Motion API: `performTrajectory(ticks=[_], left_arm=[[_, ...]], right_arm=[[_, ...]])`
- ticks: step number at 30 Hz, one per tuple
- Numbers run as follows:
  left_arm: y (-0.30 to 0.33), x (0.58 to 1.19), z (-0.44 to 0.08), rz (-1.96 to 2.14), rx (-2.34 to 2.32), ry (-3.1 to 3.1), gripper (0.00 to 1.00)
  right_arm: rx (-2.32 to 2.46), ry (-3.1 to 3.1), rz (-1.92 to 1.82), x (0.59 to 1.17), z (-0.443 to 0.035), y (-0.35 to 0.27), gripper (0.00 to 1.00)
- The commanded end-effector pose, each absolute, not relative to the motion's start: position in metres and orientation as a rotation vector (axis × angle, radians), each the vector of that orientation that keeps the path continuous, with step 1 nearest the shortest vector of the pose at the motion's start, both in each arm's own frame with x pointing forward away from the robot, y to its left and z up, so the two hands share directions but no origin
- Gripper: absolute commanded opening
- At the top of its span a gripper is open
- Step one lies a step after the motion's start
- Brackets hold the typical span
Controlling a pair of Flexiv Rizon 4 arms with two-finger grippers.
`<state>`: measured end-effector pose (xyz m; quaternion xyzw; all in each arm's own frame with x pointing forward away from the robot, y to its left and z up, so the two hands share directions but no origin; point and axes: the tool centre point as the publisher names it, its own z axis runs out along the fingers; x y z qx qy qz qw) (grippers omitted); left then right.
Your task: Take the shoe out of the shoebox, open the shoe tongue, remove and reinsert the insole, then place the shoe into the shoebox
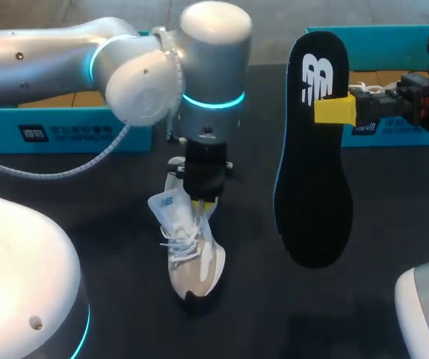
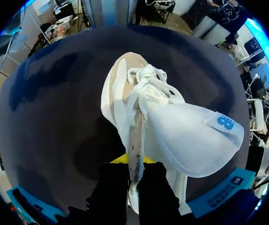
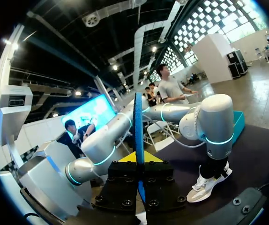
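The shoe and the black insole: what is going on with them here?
The left gripper is shut on the rim of the white shoe, which stands on the dark table with its tongue pulled open. The right gripper is shut on the black insole and holds it upright in the air, out of the shoe.

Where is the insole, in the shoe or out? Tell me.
Out. The right gripper clamps the insole in the air, apart from the shoe held by the left gripper.
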<state>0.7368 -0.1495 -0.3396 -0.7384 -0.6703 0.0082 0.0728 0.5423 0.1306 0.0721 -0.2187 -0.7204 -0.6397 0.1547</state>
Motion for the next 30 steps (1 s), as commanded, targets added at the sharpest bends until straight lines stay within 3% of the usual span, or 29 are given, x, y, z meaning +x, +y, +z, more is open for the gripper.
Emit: performTrajectory(ticks=[1, 15, 30], left_arm=[[-0.158, 0.737, -0.342, -0.009, -2.216, -1.989, 0.0], [-0.174, 0.734, -0.355, -0.016, -2.229, -1.974, 0.0], [-0.171, 0.709, -0.336, -0.026, -2.184, -1.972, 0.0]], right_arm=[[-0.695, -2.067, -1.879, 0.53, 0.072, 0.142, 0.0], [-0.695, -2.067, -1.879, 0.53, 0.072, 0.142, 0.0], [-0.695, -2.067, -1.879, 0.53, 0.072, 0.142, 0.0]])
